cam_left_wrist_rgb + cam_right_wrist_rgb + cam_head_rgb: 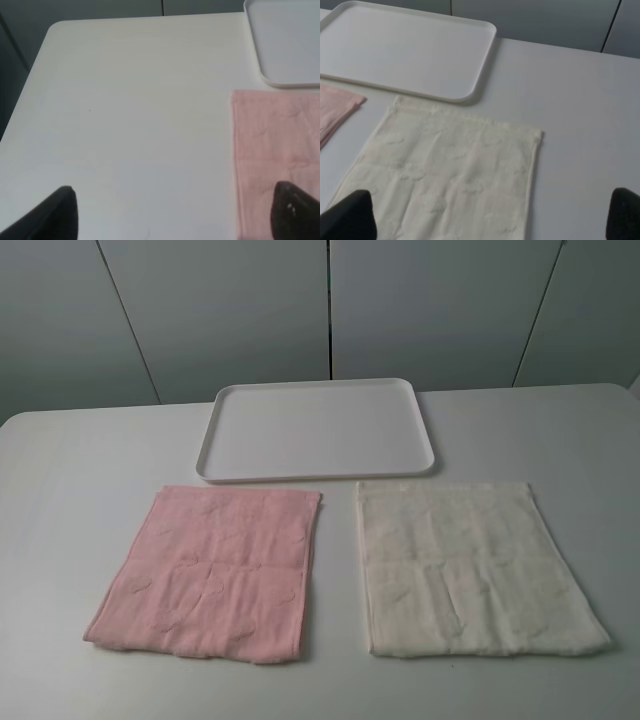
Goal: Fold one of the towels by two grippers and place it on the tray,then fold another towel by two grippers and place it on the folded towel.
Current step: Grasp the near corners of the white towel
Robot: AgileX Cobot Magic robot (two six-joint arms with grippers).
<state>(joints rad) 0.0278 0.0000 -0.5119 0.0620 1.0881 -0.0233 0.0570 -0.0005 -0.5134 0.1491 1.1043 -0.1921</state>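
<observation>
The cream-white towel (470, 565) lies flat and unfolded on the table at front right, also in the right wrist view (445, 170). The pale pink towel (215, 570) lies flat at front left, its edge showing in the left wrist view (275, 160). The white tray (315, 428) sits empty behind both towels. Neither arm appears in the high view. My left gripper (175, 212) hovers open, one fingertip over the pink towel's edge and the other over bare table. My right gripper (490, 215) is open above the cream towel's near part, holding nothing.
The white table (90, 470) carries only the towels and tray. Its left edge and rounded far corner (52, 30) show in the left wrist view. Grey cabinet panels (320, 310) stand behind the table.
</observation>
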